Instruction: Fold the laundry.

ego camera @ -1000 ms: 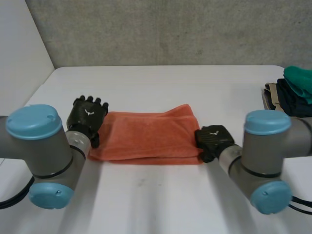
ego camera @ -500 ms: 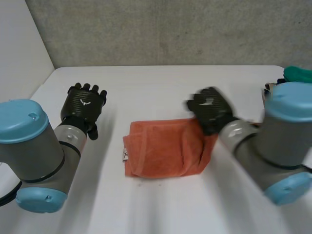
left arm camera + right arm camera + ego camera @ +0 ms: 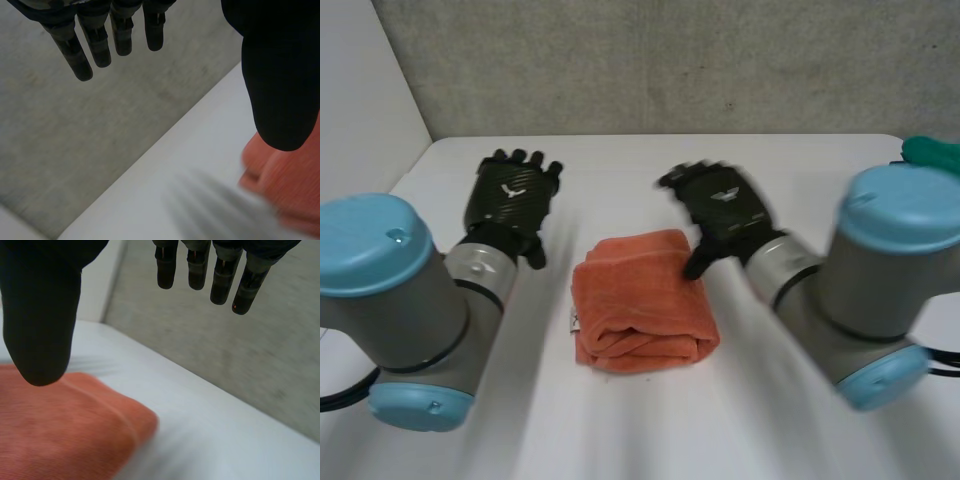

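Towel (image 3: 642, 300) is laid folded on table (image 3: 620, 165); left hand (image 3: 510, 200) is held left of towel, fingers straight, empty; right hand (image 3: 722, 212) is held over towel's far-right corner, fingers spread, empty.

The head camera sits up high behind both arms and looks down on the white surface (image 3: 650, 180). Each wrist camera peeks out very close past its own fingers (image 3: 72, 52) toward the grey wall (image 3: 75, 140). All three see the orange towel (image 3: 640, 300).
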Controlling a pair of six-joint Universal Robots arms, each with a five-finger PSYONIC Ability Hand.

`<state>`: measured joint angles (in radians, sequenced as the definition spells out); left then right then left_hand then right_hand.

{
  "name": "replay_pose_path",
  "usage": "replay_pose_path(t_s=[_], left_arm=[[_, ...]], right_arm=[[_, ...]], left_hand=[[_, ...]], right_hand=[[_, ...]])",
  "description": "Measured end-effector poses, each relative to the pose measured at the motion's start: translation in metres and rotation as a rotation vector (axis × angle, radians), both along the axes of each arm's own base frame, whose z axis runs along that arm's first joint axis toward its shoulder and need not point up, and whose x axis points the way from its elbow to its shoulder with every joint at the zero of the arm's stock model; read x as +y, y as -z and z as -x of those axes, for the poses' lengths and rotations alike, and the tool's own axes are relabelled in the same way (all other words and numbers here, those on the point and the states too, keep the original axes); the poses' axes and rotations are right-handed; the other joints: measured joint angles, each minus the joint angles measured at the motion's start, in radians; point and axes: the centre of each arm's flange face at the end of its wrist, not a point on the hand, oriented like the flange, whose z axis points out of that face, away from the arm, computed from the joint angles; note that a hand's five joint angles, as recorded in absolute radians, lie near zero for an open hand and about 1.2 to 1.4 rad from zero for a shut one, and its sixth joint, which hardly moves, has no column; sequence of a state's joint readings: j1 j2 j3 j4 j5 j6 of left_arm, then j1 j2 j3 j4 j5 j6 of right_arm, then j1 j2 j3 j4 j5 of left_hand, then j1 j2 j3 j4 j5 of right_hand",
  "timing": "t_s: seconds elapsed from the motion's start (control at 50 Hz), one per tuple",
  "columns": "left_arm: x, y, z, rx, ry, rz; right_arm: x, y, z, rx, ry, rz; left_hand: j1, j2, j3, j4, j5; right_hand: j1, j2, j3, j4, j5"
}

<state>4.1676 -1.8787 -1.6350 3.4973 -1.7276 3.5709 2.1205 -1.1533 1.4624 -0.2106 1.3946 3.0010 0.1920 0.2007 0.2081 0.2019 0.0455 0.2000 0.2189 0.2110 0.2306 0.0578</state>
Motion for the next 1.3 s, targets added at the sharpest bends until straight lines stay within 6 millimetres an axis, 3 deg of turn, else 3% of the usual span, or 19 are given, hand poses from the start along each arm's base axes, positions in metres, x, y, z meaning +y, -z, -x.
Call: replay_pose_path(t_s=[0.04,0.08,0.16,0.24,0.38,0.58,0.72,0.8,0.88,0.9,0.98,1.08,1.22,1.3], left_arm=[[0.009,-0.001,0.017,0.036,0.054,-0.006],[0.015,0.001,0.029,0.056,0.088,-0.015],[0.024,0.011,0.048,0.069,0.139,-0.052],[0.031,0.03,0.057,0.029,0.159,-0.125],[0.037,0.055,0.048,-0.078,0.116,-0.25],[0.026,0.081,0.032,-0.212,0.068,-0.337],[0.017,0.082,0.029,-0.303,0.076,-0.297],[0.013,0.065,0.033,-0.283,0.099,-0.247],[0.012,0.026,0.038,-0.195,0.152,-0.162],[0.011,0.007,0.039,-0.154,0.176,-0.127],[0.011,-0.034,0.038,-0.058,0.237,-0.06],[0.015,-0.072,0.033,0.047,0.344,-0.07],[0.016,-0.09,0.027,0.142,0.437,-0.182],[0.016,-0.09,0.027,0.162,0.457,-0.221]], right_arm=[[-0.016,-0.005,0.024,-0.068,0.096,-0.068],[-0.021,-0.005,0.034,-0.09,0.134,-0.108],[-0.025,-0.003,0.04,-0.089,0.159,-0.169],[-0.028,0.01,0.032,-0.042,0.142,-0.25],[-0.019,0.037,0.004,0.039,0.014,-0.381],[-0.019,0.078,-0.006,0.186,-0.04,-0.422],[-0.025,0.074,-0.001,0.31,-0.001,-0.302],[-0.022,0.047,0.0,0.296,0.011,-0.208],[-0.013,0.024,-0.001,0.224,0.023,-0.092],[-0.007,0.017,-0.002,0.195,0.025,-0.046],[0.013,0.012,-0.003,0.154,0.015,0.019],[0.049,0.032,-0.006,0.157,-0.04,0.016],[0.08,0.066,-0.013,0.192,-0.112,-0.027],[0.083,0.085,-0.02,0.204,-0.133,-0.029]], left_hand=[[0.0,0.0,0.0,0.0,0.0],[0.0,0.0,0.0,0.0,0.0],[0.0,0.0,0.0,0.0,0.0],[0.0,0.0,0.0,0.0,0.0],[0.0,0.0,0.0,0.0,0.0],[0.0,0.0,0.0,0.0,0.0],[0.0,0.0,0.0,0.0,-0.002],[0.0,0.0,0.0,0.0,-0.002],[0.0,0.0,0.0,0.0,-0.002],[0.0,0.0,0.0,0.0,-0.002],[0.0,0.0,0.0,0.0,-0.002],[0.001,0.0,0.0,0.0,-0.002],[0.004,0.001,0.0,0.002,-0.002],[0.004,0.001,0.0,0.002,-0.002]], right_hand=[[0.0,0.0,0.0,0.0,0.0],[0.0,0.0,0.0,0.0,0.0],[0.0,0.0,0.0,0.0,0.0],[0.0,0.0,0.0,0.0,0.0],[0.0,0.0,0.0,0.0,0.0],[0.0,0.0,0.0,0.0,0.0],[-0.022,0.0,0.0,0.0,0.0],[-0.022,0.0,0.0,0.0,-0.002],[-0.022,0.0,0.0,0.0,-0.002],[-0.022,0.0,0.0,0.0,-0.002],[-0.022,0.0,0.0,0.0,-0.002],[-0.022,0.0,0.0,0.0,-0.002],[-0.022,0.0,0.0,0.0,-0.002],[-0.022,0.0,0.0,0.0,-0.002]])
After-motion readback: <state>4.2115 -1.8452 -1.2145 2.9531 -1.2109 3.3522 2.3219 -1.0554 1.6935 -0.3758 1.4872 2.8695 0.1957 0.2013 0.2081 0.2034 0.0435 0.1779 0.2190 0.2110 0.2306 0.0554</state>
